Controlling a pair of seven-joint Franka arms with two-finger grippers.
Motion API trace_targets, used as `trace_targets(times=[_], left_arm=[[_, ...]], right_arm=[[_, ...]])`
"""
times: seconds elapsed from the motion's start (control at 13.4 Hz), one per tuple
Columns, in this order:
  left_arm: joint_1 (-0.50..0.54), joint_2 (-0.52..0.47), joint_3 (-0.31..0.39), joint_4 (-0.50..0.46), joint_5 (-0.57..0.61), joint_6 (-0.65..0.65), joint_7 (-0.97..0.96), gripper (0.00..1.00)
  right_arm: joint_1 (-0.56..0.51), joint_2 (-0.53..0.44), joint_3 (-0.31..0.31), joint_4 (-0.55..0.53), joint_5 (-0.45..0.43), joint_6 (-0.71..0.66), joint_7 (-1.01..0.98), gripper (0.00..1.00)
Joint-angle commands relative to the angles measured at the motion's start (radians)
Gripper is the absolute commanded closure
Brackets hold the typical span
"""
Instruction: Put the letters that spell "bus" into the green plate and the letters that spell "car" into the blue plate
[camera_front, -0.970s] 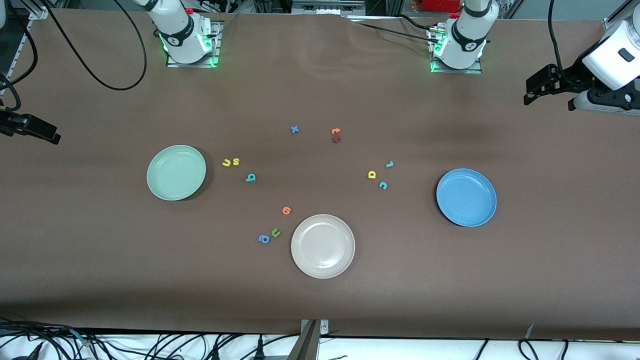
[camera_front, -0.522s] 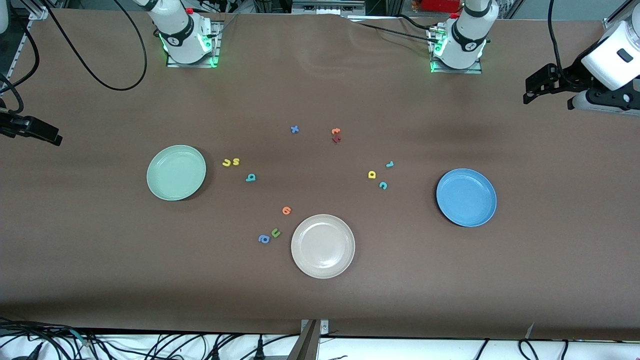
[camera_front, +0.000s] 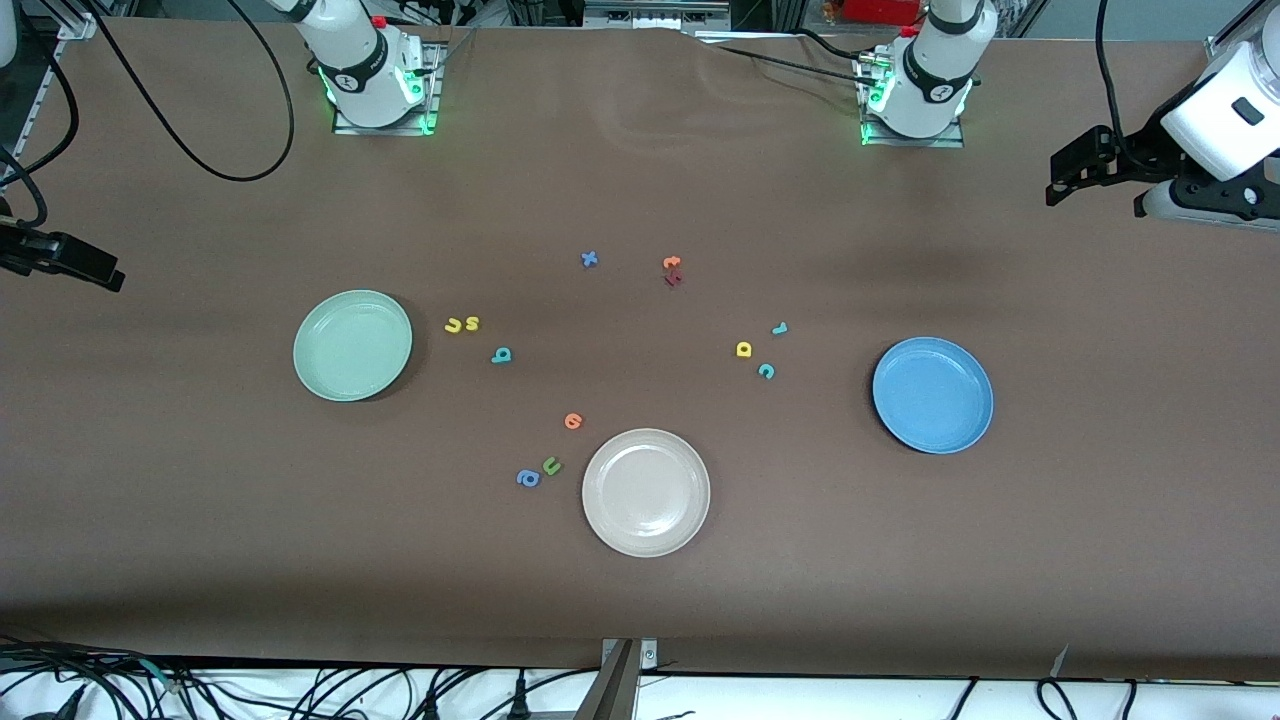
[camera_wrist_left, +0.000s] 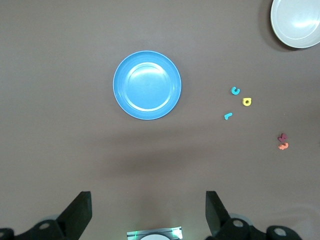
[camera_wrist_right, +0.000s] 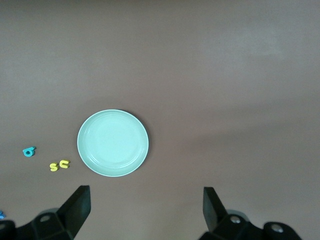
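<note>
Currently the right tool hangs over the counter at the right arm's end, fingers spread wide, nothing between them. From this tool toward the middle of the counter:

- The green plate comes first, bare.
- Just past it lie the yellow u and yellow s, touching or nearly so.
- The teal b is close by, nearer the front camera.

A beige plate sits mid-counter, bare.

From the left tool inward:

- The blue plate is bare.
- Past it are the teal r, teal c and yellow a, loosely grouped on the counter.

The left tool hangs over the left arm's end, fingers wide apart, gripping nothing. Both arms wait.
</note>
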Motion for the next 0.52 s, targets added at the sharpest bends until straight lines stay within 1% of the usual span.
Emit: trace_targets(times=[0.0, 0.45], left_arm=[[0.001, 0.005, -0.002, 0.019, 0.012, -0.019, 0.001, 0.0], [-0.008, 0.003, -0.004, 0.017, 0.012, -0.02, -0.004, 0.0]], right_arm=[[-0.004, -0.01, 0.004, -0.014, 0.0, 0.012, 0.0, 0.01], [-0.003, -0.013, 0.004, -0.023, 0.0, 0.024, 0.0, 0.01]])
